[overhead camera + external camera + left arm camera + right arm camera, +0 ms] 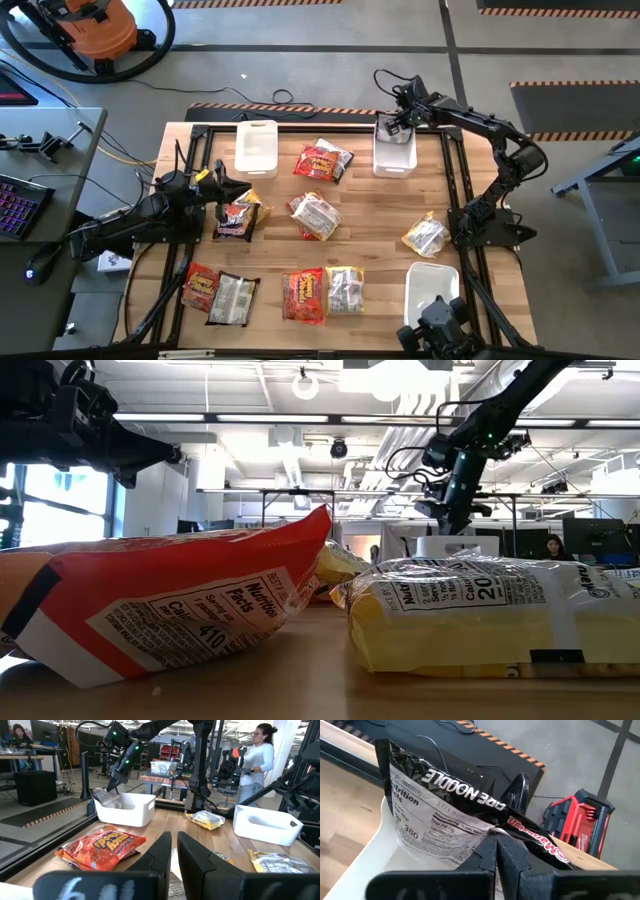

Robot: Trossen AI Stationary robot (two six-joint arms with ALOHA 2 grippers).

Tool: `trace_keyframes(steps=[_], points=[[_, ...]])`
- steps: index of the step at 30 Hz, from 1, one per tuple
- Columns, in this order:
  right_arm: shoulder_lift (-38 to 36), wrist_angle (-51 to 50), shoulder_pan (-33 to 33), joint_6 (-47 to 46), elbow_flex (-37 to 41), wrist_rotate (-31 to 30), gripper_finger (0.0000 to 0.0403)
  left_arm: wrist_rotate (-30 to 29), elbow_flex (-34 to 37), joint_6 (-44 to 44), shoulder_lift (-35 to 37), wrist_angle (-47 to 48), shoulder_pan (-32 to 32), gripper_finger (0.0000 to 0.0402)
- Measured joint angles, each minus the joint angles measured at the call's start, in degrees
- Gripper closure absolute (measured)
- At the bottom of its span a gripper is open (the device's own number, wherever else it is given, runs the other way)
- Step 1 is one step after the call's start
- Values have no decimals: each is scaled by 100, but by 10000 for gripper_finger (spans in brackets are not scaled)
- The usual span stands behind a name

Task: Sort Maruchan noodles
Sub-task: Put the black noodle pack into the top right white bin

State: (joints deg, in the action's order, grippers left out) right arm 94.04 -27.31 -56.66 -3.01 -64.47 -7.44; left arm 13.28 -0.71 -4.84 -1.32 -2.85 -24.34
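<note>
Several Maruchan noodle packets lie flat on the wooden table: a red one (318,160), a pale one (315,215), a yellow one (425,237), and more along the near edge (303,295). My right gripper (396,122) is at the far right, over a white bin (395,155), shut on a dark brown-silver packet (445,820). My left gripper (174,852) waits level at the table's left side, shut, with nothing between its fingers; a dark-red packet (238,215) lies just in front of it. My right gripper pinches the dark packet at a crumpled edge (490,831) between its two fingers. The fingers slant down from above. The packet stands tilted below them, its lower part inside the white bin (380,850); whether it rests on the bin's bottom is hidden.
A second white bin (256,148) stands at the far left of the table and a third (432,290) at the near right. A black frame (455,180) runs round the table's edges. A person (255,760) stands beyond the table in the room.
</note>
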Motion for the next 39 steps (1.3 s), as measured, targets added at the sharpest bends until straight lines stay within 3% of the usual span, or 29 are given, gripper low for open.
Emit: trace_keyframes(steps=[30, 39], points=[[15, 132, -1, -292, -37, -116, 400, 1, 1, -2, -1, 0, 0, 378], [20, 22, -1, -156, -118, -105, 315, 0, 2, -2, 0, 0, 0, 378]])
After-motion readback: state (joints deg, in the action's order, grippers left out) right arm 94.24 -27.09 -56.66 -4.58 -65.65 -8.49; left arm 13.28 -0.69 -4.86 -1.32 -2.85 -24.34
